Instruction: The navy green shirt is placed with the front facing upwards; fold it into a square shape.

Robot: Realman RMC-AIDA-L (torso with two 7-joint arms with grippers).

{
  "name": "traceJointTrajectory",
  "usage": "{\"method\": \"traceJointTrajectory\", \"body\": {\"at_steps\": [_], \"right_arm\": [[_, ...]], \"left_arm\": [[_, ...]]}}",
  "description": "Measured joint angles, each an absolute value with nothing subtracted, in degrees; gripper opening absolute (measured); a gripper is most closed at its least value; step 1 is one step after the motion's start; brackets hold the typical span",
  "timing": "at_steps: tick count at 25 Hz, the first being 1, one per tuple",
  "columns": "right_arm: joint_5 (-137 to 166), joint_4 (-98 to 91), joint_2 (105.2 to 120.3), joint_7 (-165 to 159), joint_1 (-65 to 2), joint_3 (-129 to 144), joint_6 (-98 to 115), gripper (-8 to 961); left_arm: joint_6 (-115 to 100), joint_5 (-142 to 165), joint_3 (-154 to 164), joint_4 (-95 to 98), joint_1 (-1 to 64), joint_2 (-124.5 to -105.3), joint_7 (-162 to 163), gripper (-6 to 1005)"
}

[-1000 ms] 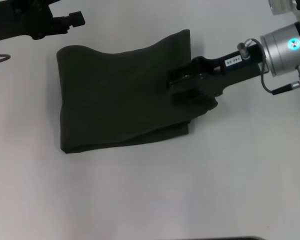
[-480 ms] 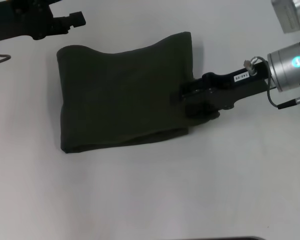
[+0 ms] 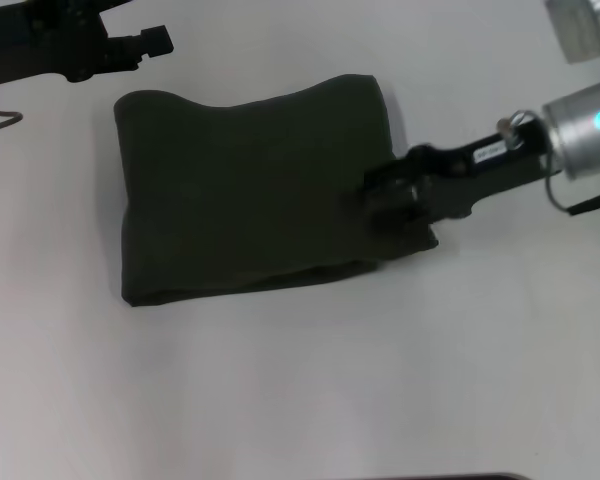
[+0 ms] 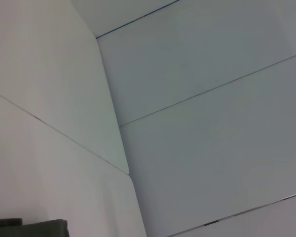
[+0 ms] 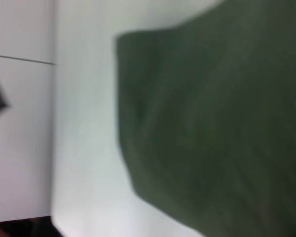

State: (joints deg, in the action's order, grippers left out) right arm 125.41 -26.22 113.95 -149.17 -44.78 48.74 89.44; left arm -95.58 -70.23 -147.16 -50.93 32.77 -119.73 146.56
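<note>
Count: 1 navy green shirt (image 3: 240, 190), folded. 2 arms in head view: 1 left hand (image 3: 145, 42), 1 right hand (image 3: 390, 195). 1 table (image 3: 300, 390).

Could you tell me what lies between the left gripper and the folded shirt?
Only bare white table, seen in the head view; the left gripper sits just beyond the navy green shirt's far left corner.

The right arm (image 3: 580, 125) had a shiny silver round part with a small blue-green light glowing on it. A black part stuck out from it, with a little white label (image 3: 487, 152) with dark marks too small to read. A thin dark cable looped beside the silver part. The left arm (image 3: 50, 45) was all black, with a thin grey wire bent under it.
</note>
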Motion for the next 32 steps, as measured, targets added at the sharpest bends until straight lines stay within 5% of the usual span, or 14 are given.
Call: {"method": "traceJointTrajectory", "body": {"at_steps": [12,20,32], "right_arm": [[122.3,-32.0,107.50,-149.0,-42.7,44.3,92.8,728],[122.6,-33.0,106.28,-148.8,-43.3,44.3,91.5,728],[122.6,-33.5,106.36,-148.9,-42.4,44.0,91.6,728]], "left_arm": [[-97.0,-69.4,-141.9,-50.9,33.3,-118.77,147.5,949],[-96.6,-64.9,-135.0,-50.5,34.1,-118.02,150.2,950],[-90.0,-54.6,-133.7,-39.5,37.0,-116.76,150.8,950]]}}
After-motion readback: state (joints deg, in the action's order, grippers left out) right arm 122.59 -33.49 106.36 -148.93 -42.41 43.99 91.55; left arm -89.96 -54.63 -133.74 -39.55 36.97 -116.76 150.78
